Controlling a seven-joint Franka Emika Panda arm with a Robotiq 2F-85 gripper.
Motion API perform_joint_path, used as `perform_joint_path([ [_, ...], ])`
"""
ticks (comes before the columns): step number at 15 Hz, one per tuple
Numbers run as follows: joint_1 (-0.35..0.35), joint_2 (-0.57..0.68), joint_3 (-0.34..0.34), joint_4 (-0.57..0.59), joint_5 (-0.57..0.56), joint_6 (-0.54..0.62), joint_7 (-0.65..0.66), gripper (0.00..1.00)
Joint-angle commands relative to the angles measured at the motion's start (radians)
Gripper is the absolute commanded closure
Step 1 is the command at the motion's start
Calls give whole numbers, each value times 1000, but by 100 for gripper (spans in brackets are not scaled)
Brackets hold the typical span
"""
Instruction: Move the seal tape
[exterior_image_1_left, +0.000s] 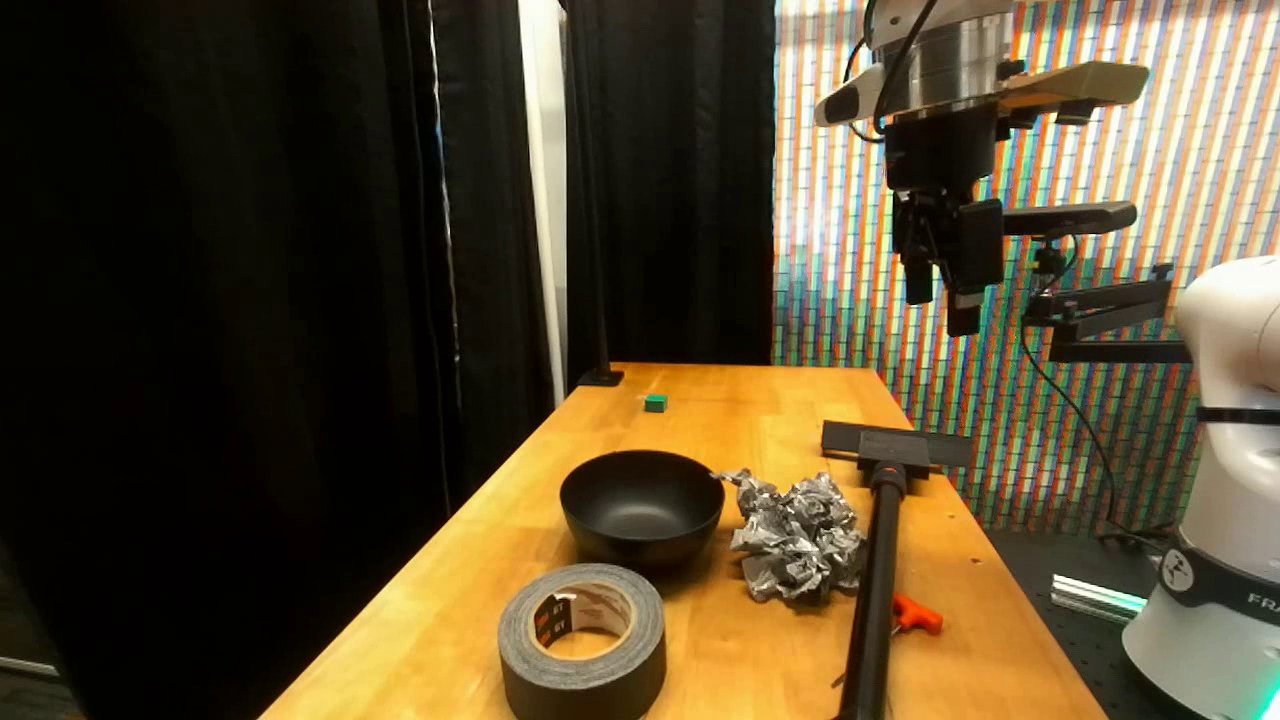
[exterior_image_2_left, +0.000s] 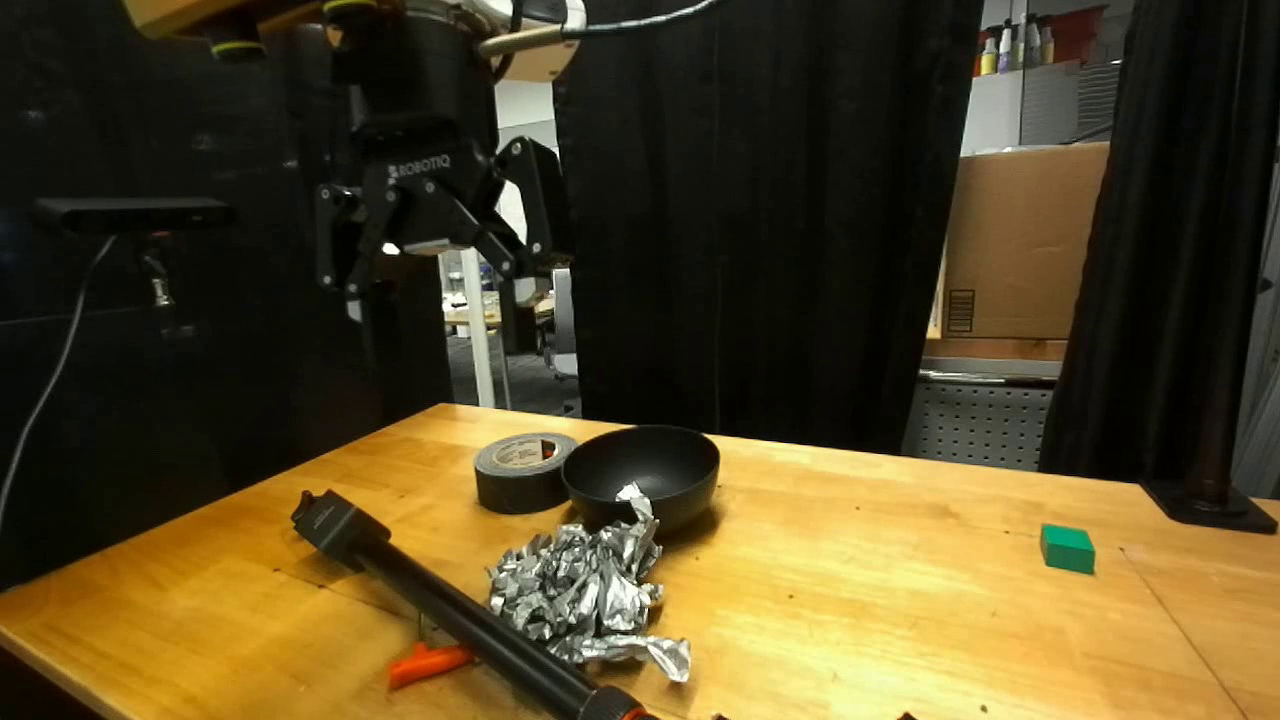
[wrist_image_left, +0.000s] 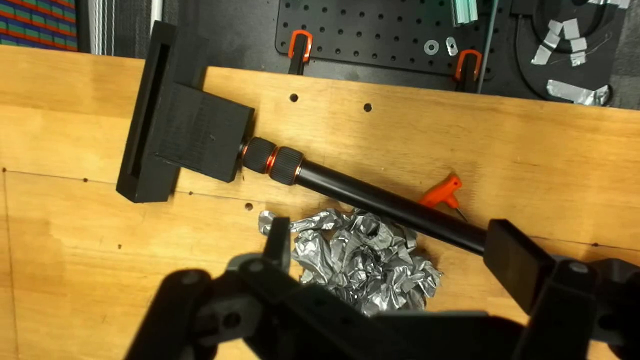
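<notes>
Grey seal tape (exterior_image_1_left: 585, 688), a broad roll, lies flat on a wooden bench (exterior_image_1_left: 430, 640), its hollow core facing up. It sits just beside a black bowl (exterior_image_1_left: 642, 512); whether they touch is unclear. That closeness looks like the main hazard: a finger lowered on that side could catch the bowl's flared edge and shove or tip it. The roll may also be too wide to straddle, and a fingertip landing on its upper face, instead of inside the core or clear of the wall, could jam or skid it.

Crumpled silver foil (exterior_image_1_left: 798, 535) lies near the bowl and could snag on a low sideways move. Next comes a long black pole (exterior_image_1_left: 879, 565), liable to roll if knocked, partly covering an orange-handled tool (wrist_image_left: 442, 191).

High above everything hangs the end effector (exterior_image_2_left: 440, 320), fingers spread apart, holding nothing. The wrist view shows foil below it but no tape, so a straight descent would probably meet the wrong object.
</notes>
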Motion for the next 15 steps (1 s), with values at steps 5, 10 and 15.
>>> perform_joint_path([
  [5,13,2,-10,2,-6,-2,7,0],
  [10,43,80,16,66,-14,13,-22,0],
  [15,95,239,33,195,-40,66,-109,0],
])
